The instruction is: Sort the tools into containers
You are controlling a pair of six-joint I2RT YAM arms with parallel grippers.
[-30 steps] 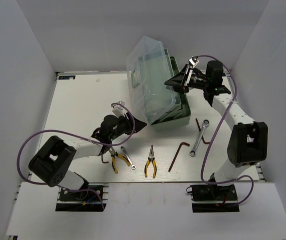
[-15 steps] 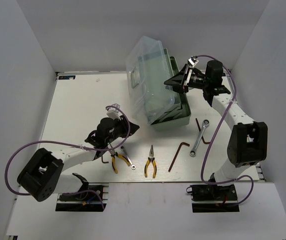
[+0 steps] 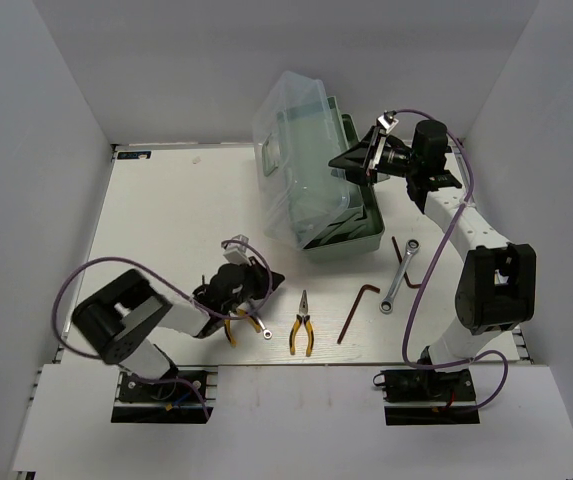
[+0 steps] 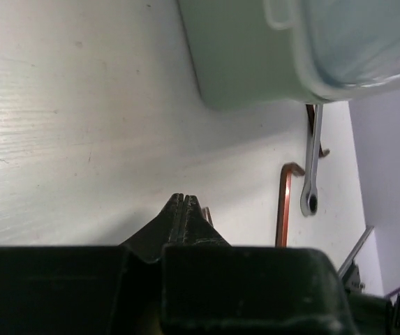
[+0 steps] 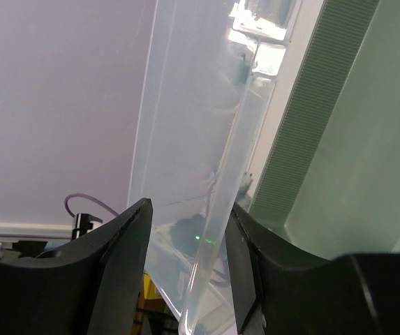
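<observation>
White tabletop (image 3: pixel 166 220), matte; faint lengthwise grain shows in the left wrist view. Plain pale grey-lavender panels box it in on three sides: back wall (image 3: pixel 196 70), left wall (image 3: pixel 26 200), right wall (image 3: pixel 566 130). White ledge (image 3: pixel 296 430) runs along the near edge. Light even and diffuse; shadows soft.

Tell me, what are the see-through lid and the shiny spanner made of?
The lid looks like plastic. It is smooth and cloudy-clear, and green shows through it. The spanner looks like metal, probably steel, because it is silvery-grey with a bright, hard-looking sheen.
</observation>
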